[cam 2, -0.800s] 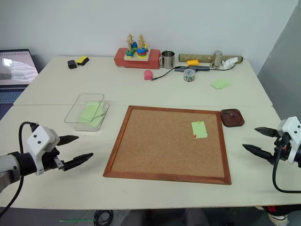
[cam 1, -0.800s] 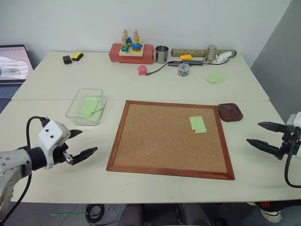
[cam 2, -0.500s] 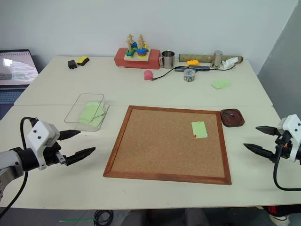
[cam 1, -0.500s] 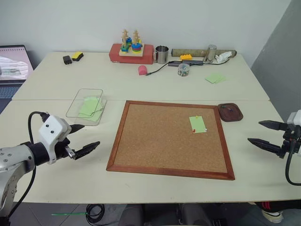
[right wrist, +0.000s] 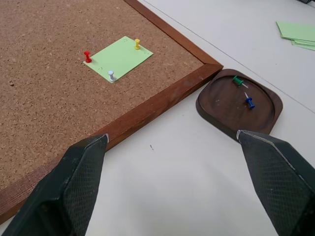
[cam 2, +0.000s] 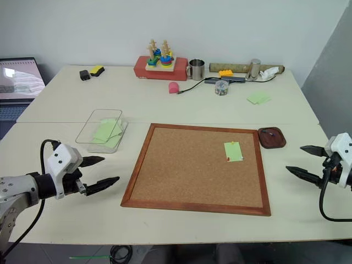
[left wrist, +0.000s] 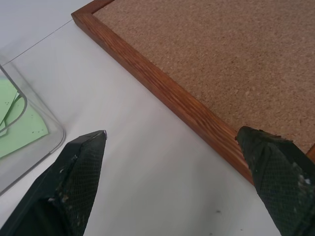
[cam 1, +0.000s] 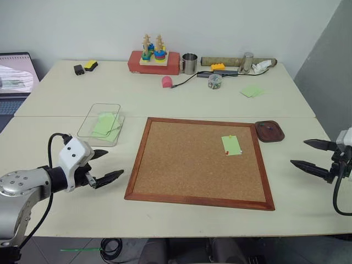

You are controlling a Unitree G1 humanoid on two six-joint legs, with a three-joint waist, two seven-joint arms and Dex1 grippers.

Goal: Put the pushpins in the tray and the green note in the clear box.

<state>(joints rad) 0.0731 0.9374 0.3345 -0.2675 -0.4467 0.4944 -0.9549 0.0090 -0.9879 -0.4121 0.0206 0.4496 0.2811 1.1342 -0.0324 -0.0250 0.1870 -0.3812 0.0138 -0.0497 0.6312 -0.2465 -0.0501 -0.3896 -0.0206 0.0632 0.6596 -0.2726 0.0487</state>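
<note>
Right wrist view: green note (right wrist: 118, 57) pinned to the corkboard (right wrist: 44, 88) by red, yellow and white pushpins (right wrist: 87, 55); brown tray (right wrist: 224, 110) just beside its frame. Both grippers (cam 1: 107, 166) (cam 1: 312, 155) spread wide, empty.

Note (cam 1: 231, 145) on corkboard (cam 1: 181, 165), beside tray (cam 1: 269, 131)

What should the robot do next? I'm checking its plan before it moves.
Probably bring the open right gripper over the wood-framed corkboard to pull a pin: the pale green note sits pinned there by red, yellow and white pushpins, nearest that arm.
</note>
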